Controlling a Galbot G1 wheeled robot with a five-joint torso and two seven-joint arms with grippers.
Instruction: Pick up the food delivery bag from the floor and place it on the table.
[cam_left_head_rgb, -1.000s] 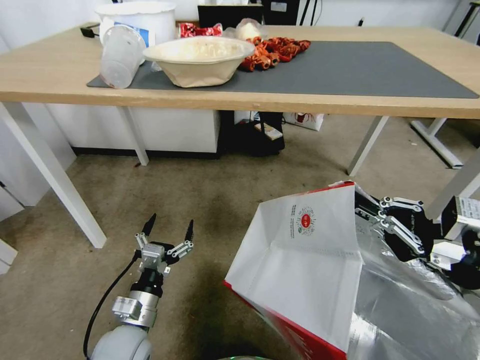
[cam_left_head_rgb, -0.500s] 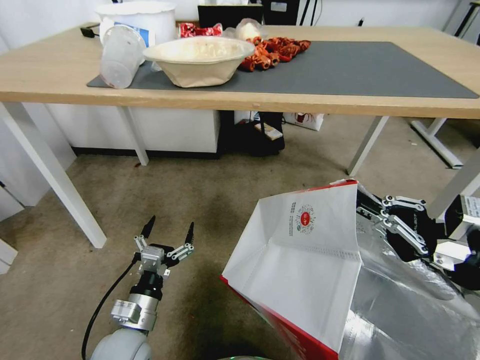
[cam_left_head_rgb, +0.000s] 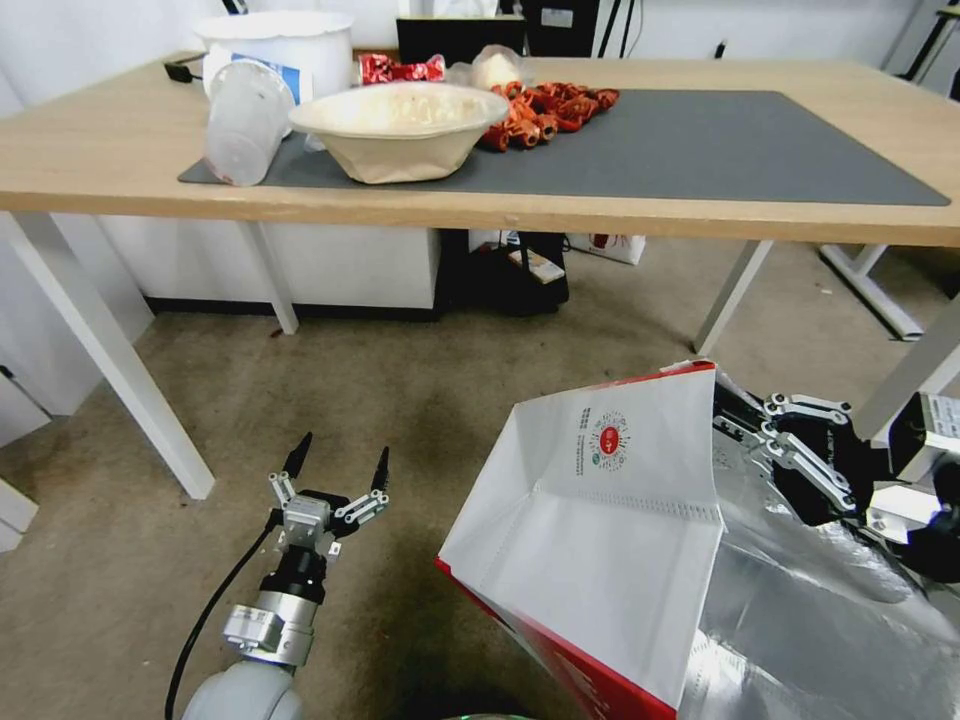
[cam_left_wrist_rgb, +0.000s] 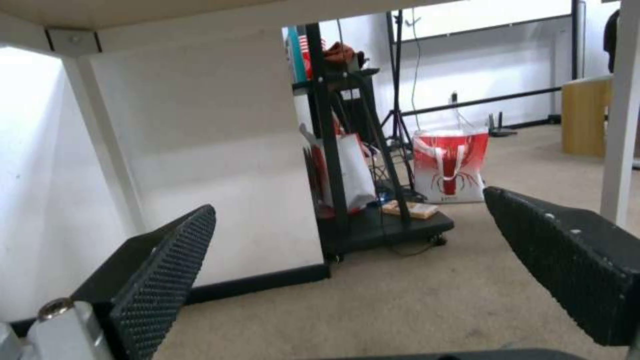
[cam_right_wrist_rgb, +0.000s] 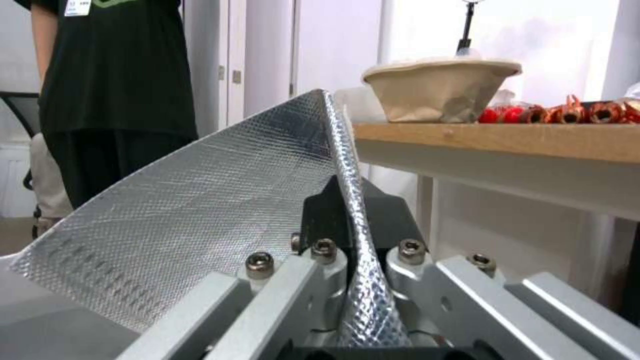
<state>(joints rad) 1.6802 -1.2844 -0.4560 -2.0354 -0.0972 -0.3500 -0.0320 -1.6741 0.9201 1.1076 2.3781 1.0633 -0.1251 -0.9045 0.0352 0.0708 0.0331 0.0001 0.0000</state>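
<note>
Right gripper (cam_left_head_rgb: 735, 415) jaws clamped on food delivery bag (cam_left_head_rgb: 610, 530) rim, below tabletop (cam_left_head_rgb: 100, 150); left gripper (cam_left_head_rgb: 340, 458) jaws wide, empty.

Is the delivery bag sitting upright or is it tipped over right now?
Tipped. The food delivery bag leans with its foil-lined mouth open toward the right gripper, which is shut on its wall. Contents: cannot tell.

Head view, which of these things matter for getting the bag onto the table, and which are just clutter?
Part of the job:
- delivery bag, held off the floor
- right pincer, clamped on the bag's foil edge
- table

Just lying about:
- left pincer, open and idle above the floor
- paper bowl
- plastic cup
- white tub
- red snacks
</note>
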